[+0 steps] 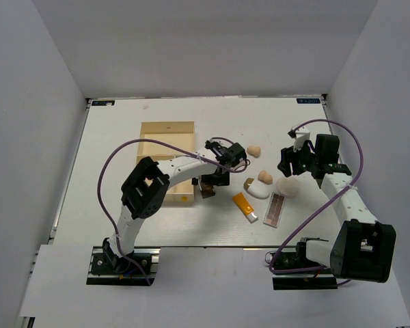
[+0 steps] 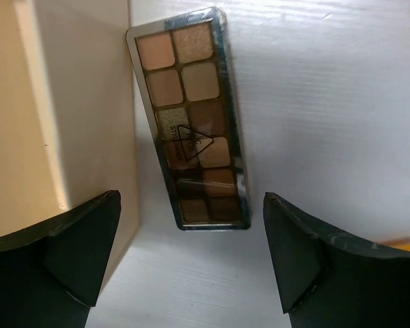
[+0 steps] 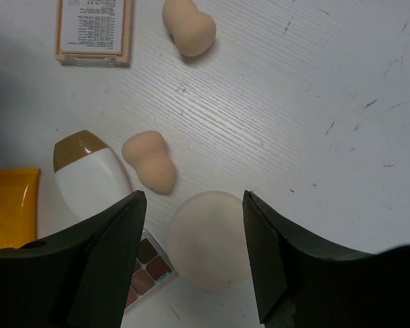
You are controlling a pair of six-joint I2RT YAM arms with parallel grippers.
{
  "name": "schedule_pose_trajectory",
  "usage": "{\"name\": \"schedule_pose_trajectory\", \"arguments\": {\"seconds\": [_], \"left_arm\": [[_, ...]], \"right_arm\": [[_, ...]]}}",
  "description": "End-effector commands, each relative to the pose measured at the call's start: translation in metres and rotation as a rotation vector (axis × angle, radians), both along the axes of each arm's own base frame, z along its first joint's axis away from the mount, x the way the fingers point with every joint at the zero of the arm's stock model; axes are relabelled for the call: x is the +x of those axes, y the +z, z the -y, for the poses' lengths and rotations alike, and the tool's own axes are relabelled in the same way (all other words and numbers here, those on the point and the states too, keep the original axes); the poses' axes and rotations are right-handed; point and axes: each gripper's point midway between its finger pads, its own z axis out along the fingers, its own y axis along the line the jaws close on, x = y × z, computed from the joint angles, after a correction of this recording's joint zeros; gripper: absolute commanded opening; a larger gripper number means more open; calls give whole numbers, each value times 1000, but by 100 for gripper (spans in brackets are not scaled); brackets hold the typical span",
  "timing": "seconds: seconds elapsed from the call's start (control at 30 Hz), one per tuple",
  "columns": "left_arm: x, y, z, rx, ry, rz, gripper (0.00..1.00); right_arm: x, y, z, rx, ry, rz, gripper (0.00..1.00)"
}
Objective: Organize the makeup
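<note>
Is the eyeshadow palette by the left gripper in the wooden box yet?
Not yet. The eyeshadow palette lies flat on the table, outside the wooden box.

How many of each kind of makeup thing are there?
Eyeshadow palettes: 2
Egg-shaped sponges: 2
Round puff: 1
White oval piece: 1
Orange tube: 1
Square compact: 1
Total: 8

The divided box (image 1: 167,160) is sitting on the worktop (image 1: 123,137), left of the middle. One eyeshadow palette (image 2: 191,123) is lying just beside its right wall. Further right, the orange tube (image 1: 244,206), the white oval piece (image 1: 257,190) and the second palette (image 1: 275,210) are lying near each other. One sponge (image 1: 265,177) is resting just behind the oval piece, beside the round puff (image 1: 288,186). The other sponge (image 1: 254,150) is lying farther back, apart.
</note>
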Motion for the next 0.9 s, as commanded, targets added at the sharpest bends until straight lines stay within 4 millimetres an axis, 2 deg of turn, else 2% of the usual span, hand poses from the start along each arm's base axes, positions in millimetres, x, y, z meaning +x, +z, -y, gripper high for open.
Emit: {"name": "schedule_pose_trajectory", "arguments": {"seconds": [0.0,0.07,0.5,0.73,0.87], "left_arm": [[3,13,-5,-32,56,75,95],[0,4,-9,-19,62,62,96],[-4,-24,0,-76,53,42,94],[-10,-50,-6,-113,53,10,87],[-13,-59,-2,-146,40,-2,84]], "right_arm": [[6,6,1,-2,-7,41,65],[7,7,1,-4,-8,42,65],[9,6,3,-1,-18,38,65],[10,6,6,-6,-27,37,65],[11,6,8,-7,-34,37,65]]}}
